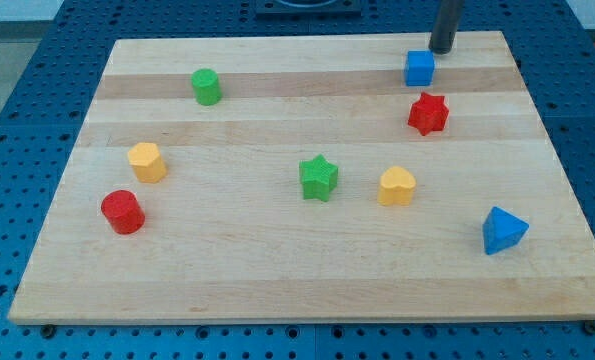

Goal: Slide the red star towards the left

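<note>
The red star (pixel 428 113) lies on the wooden board (pixel 277 280) at the view's upper right. My tip (pixel 441 50) stands near the board's top edge, above and slightly right of the red star. A blue cube (pixel 419 68) sits between them, just below and left of my tip, close to it; I cannot tell if they touch.
A green star (pixel 319 178) and a yellow heart (pixel 397 186) lie mid-board. A blue triangle (pixel 503 231) is at lower right. A green cylinder (pixel 206 86) is at upper left, a yellow hexagon (pixel 147 161) and a red cylinder (pixel 123 211) at left.
</note>
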{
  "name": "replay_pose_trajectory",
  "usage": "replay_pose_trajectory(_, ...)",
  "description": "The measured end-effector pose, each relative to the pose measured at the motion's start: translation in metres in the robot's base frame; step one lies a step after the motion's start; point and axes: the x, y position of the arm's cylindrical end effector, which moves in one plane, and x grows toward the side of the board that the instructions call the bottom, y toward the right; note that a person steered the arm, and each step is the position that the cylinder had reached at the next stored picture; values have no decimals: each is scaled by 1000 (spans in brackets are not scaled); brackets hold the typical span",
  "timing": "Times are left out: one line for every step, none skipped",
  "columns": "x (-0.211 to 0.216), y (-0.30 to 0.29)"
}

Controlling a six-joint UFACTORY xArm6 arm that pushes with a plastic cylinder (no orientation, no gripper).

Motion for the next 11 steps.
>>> replay_pose_trajectory(0, 0)
replay_pose_trajectory(20, 36)
replay_pose_trajectory(75, 114)
replay_pose_trajectory(124, 121)
replay_pose_trajectory(144, 72)
replay_pose_trajectory(136, 16)
replay_pose_trajectory(129, -19)
replay_pose_trajectory(146, -39)
replay_pose_trajectory(177, -19)
replay_pose_trajectory(175, -33)
replay_pose_trajectory(150, -60)
